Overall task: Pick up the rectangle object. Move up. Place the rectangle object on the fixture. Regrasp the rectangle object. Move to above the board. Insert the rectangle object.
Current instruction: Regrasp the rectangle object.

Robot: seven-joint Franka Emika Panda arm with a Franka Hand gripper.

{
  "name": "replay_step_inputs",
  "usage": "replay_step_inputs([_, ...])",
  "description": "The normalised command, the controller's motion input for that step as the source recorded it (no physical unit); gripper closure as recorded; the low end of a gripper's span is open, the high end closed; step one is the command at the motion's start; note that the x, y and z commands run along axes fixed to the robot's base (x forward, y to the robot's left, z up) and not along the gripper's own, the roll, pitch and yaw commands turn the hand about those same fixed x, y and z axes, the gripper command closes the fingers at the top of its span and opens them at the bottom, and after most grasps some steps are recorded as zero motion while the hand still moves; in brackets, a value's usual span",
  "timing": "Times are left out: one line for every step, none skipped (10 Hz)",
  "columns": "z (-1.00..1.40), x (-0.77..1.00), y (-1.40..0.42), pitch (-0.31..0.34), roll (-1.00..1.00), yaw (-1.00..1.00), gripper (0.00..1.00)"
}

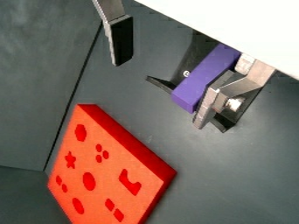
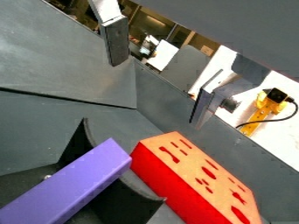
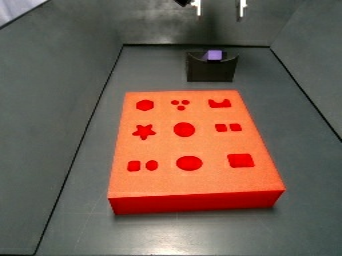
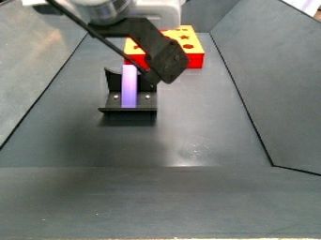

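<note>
Board (image 3: 190,140) sits nearest in a side view. Behind it, rectangle object (image 3: 213,56) rests upright on the fixture (image 3: 210,68). Gripper (image 3: 219,8) hangs above it, jaws apart, empty, fingers (image 1: 117,39) clear of the block.

Dark grey matte floor (image 4: 189,141), sloped grey side walls (image 3: 54,90); even light

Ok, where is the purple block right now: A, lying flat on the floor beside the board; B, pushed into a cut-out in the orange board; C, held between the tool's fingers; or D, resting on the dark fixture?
D: the rectangle object rests on the fixture, while the tool hangs above it, open and empty, and the board holds no purple piece.
</note>
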Motion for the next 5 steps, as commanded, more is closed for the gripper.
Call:
replay_step_inputs([0.83,-0.11,-0.78,0.061,1.00,0.03,0.00])
replay_step_inputs([0.72,-0.11,-0.67,0.051,1.00,0.03,0.00])
replay_step_inputs([0.54,-0.12,-0.52,0.042,1.00,0.03,0.00])
replay_step_inputs([0.27,-0.10,-0.30,0.037,1.00,0.03,0.00])
replay_step_inputs([0.07,-0.07,-0.13,0.035,1.00,0.03,0.00])
